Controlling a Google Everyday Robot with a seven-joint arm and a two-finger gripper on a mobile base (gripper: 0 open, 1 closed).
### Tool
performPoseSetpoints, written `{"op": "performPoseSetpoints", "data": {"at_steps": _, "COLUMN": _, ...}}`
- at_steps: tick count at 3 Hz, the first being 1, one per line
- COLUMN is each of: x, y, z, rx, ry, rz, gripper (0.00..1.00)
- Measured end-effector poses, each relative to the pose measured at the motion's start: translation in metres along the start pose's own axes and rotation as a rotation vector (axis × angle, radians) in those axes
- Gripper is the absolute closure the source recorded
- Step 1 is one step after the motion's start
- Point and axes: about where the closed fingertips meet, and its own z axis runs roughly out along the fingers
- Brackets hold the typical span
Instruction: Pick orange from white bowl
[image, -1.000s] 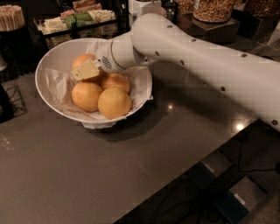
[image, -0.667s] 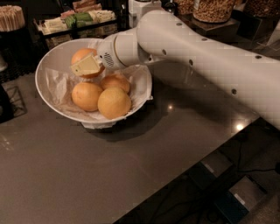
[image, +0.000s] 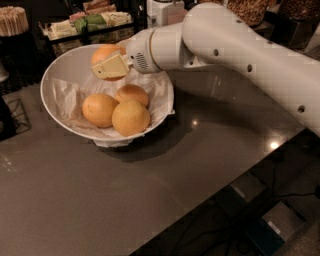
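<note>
The white bowl (image: 65, 67), lined with crinkled white paper, stands on the dark counter at the left. My gripper (image: 109, 64) is shut on an orange (image: 103, 53) and holds it above the back of the bowl, clear of the rest. Three more oranges lie in the bowl: one at the left (image: 99, 110), a yellowish one at the front (image: 131, 117) and a small one behind them (image: 133, 93). My white arm (image: 235, 45) reaches in from the right.
A tray of packets (image: 87, 22) and a holder of wooden sticks (image: 13, 20) stand behind the bowl. Jars (image: 250, 10) stand at the back right. The counter's front edge (image: 210, 195) runs diagonally at the lower right, with floor below.
My gripper has risen with the orange, from among the other oranges in the bowl to above its back rim. The other oranges stay in place.
</note>
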Motion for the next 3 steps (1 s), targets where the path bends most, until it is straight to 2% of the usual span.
{"op": "performPoseSetpoints", "data": {"at_steps": 1, "x": 0.008, "y": -0.021, "z": -0.026, "rx": -0.062, "ry": -0.008, "rz": -0.021, "gripper": 1.00}}
{"op": "performPoseSetpoints", "data": {"at_steps": 2, "x": 0.011, "y": -0.023, "z": -0.044, "rx": -0.134, "ry": 0.010, "rz": -0.049, "gripper": 1.00}}
{"op": "performPoseSetpoints", "data": {"at_steps": 3, "x": -0.001, "y": -0.004, "z": -0.054, "rx": -0.220, "ry": 0.029, "rz": -0.127, "gripper": 1.00}}
